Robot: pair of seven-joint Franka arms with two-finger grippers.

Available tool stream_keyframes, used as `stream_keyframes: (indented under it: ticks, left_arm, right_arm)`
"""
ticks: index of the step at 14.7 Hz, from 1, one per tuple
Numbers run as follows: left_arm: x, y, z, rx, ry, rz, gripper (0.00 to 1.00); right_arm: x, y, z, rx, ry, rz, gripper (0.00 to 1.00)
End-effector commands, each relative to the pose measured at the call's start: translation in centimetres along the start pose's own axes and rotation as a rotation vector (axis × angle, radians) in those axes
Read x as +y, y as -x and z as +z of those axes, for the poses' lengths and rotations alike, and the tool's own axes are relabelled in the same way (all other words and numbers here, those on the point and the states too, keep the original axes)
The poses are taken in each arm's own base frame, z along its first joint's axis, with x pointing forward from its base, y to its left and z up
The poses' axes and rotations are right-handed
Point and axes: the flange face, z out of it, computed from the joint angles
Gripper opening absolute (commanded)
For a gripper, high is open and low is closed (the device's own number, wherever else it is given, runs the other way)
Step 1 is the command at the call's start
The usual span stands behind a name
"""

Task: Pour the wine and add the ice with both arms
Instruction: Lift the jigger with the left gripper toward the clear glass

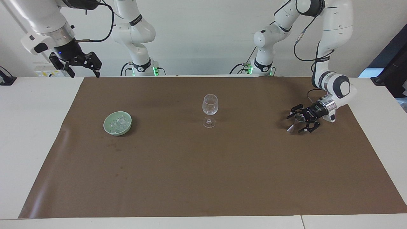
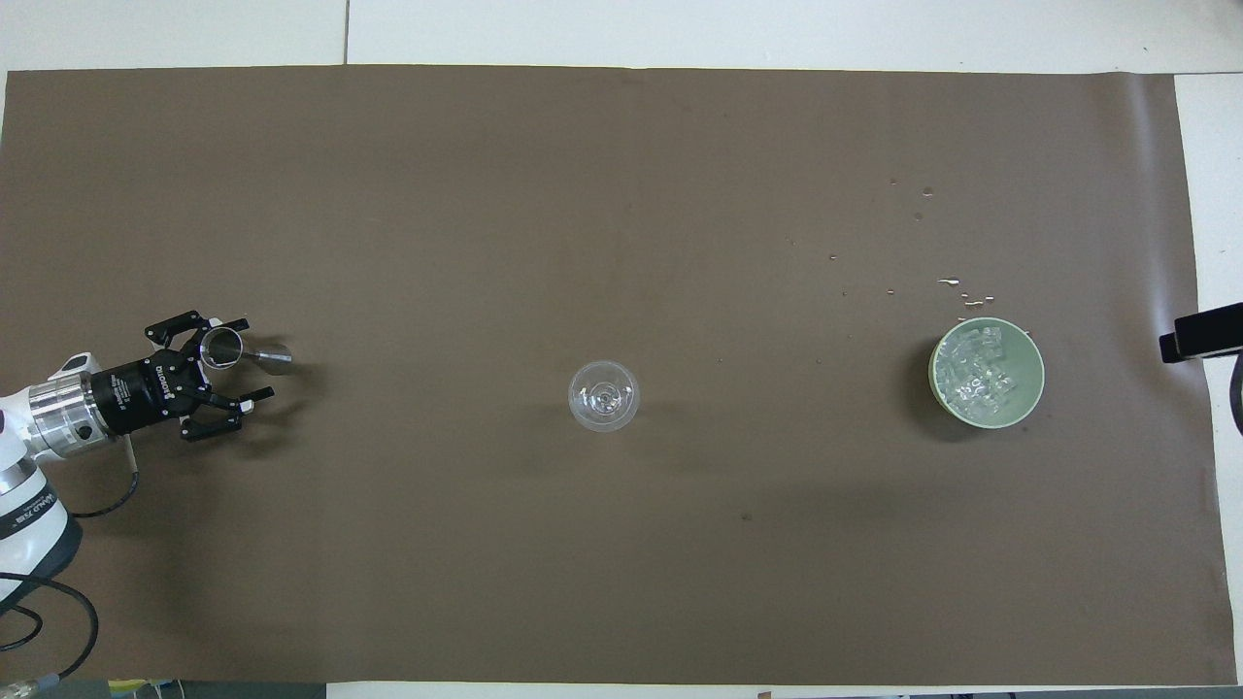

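A clear stemmed glass (image 1: 210, 108) (image 2: 603, 395) stands mid-mat. The ice (image 1: 118, 121) (image 2: 976, 374) lies in a pale green bowl (image 1: 106, 126) (image 2: 1037, 381) toward the right arm's end. Toward the left arm's end stands a small metal measuring cup (image 1: 298, 117) (image 2: 223, 348). My left gripper (image 1: 294, 124) (image 2: 251, 358) is low on the mat, open, one finger on each side of the cup's narrow waist. My right gripper (image 1: 83, 68) hangs open and empty, high over the table's edge at its own end. No wine shows.
A brown mat (image 1: 203, 178) (image 2: 621, 194) covers most of the white table. Several small drops (image 2: 957, 286) dot the mat just farther from the robots than the bowl. A black part of the right gripper (image 2: 1199, 332) juts in beside the bowl.
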Motion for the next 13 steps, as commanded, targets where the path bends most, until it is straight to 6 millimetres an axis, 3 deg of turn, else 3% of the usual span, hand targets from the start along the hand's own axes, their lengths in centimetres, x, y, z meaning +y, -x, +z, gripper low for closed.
stream_keyframes:
  ticks: [1, 2, 5, 7, 9, 13]
  left_arm:
    - [-0.9, 0.8, -0.1, -0.023, 0.016, 0.009, 0.26]
    - [-0.8, 0.8, -0.3, -0.024, 0.021, 0.012, 0.00]
    - [-0.6, 0.9, -0.5, -0.022, 0.026, 0.012, 0.00]
    - [-0.4, 2.0, -0.8, -0.027, 0.027, 0.028, 0.00]
    - [-0.3, 4.4, -1.0, -0.042, 0.018, 0.066, 0.00]
    - [-0.4, 11.4, 0.6, -0.026, -0.019, 0.079, 0.00]
  right_arm:
    - [0.2, 0.5, 0.1, 0.004, -0.018, -0.006, 1.00]
    - [0.1, 0.5, 0.0, 0.006, -0.017, -0.008, 1.00]
    - [0.1, 0.5, 0.1, 0.004, -0.017, -0.009, 1.00]
    - [0.2, 0.5, 0.1, 0.004, -0.018, -0.008, 1.00]
    - [0.1, 0.5, 0.1, 0.004, -0.017, -0.009, 1.00]
    - [0.1, 0.5, 0.0, 0.006, -0.017, -0.008, 1.00]
